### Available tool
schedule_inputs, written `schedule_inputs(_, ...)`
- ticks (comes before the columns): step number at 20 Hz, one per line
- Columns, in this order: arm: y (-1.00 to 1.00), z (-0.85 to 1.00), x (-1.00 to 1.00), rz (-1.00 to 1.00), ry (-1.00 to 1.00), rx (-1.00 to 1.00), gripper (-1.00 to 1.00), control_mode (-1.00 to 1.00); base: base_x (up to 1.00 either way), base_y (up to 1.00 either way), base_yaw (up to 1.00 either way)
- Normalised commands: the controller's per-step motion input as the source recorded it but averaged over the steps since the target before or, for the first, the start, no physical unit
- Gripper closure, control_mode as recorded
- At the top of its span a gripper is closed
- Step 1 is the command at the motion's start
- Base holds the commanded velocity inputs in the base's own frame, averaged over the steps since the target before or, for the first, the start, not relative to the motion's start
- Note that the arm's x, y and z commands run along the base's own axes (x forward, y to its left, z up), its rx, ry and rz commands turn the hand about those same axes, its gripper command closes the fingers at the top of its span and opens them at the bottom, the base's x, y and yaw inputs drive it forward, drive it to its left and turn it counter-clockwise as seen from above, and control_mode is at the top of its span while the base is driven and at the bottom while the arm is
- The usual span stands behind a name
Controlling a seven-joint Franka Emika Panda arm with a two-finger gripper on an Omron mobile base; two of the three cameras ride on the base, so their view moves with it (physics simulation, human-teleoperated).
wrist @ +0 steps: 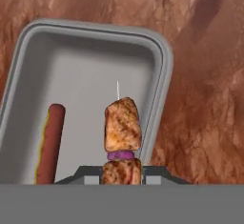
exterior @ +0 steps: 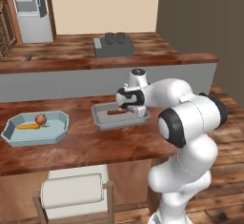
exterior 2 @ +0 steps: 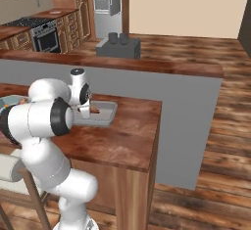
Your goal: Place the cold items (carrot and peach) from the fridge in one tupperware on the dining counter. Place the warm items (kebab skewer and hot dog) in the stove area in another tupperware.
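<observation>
- While the kebab skewer [wrist: 123, 137] hangs in the gripper [wrist: 122, 171], its browned meat chunks and a purple slice between them stand up over the grey tupperware [wrist: 90, 46], with the thin stick tip poking out past the top chunk.
- The gripper's two dark finger tips [wrist: 155, 172] are pinched onto the lowest meat chunk, one on each side of it, as the hand view shows.
- The hot dog [wrist: 49, 142] lies flat on the floor of that same grey tupperware, to the left of the skewer in the hand view and apart from it; a yellowish edge runs along its side.
- In the left base view the gripper [exterior: 135, 109] sits low over the grey tupperware [exterior: 102, 121], and the hot dog [exterior: 115, 112] shows as a dark red bar inside it.
- From the right base view the grey tupperware [exterior 2: 105, 118] lies on the wooden dining counter [exterior 2: 122, 141], just past the white hand.
- Well apart to the left on the same counter [exterior: 81, 144] stands a light blue tupperware [exterior: 28, 136], which holds the carrot [exterior: 27, 127] and the peach [exterior: 41, 118], the peach just beside the carrot's end.
- Behind the counter, on a higher wooden ledge, sits a dark grey toaster [exterior: 113, 45].
- A chair [exterior: 74, 194] with a pale back stands below the counter's near edge.
</observation>
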Motion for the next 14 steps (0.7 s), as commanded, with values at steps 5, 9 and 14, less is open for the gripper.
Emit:
schedule_inputs(5,0.0,-0.33,0.4,0.0,0.12,0.0,1.0,-1.0,0.0,0.0,0.0)
schedule_inputs(9,0.0,-0.35,0.4,0.0,0.08,0.0,1.0,-1.0,0.0,0.0,0.0)
schedule_inputs(14,0.0,-0.32,0.46,0.0,0.02,0.03,1.0,-1.0,0.0,0.0,0.0)
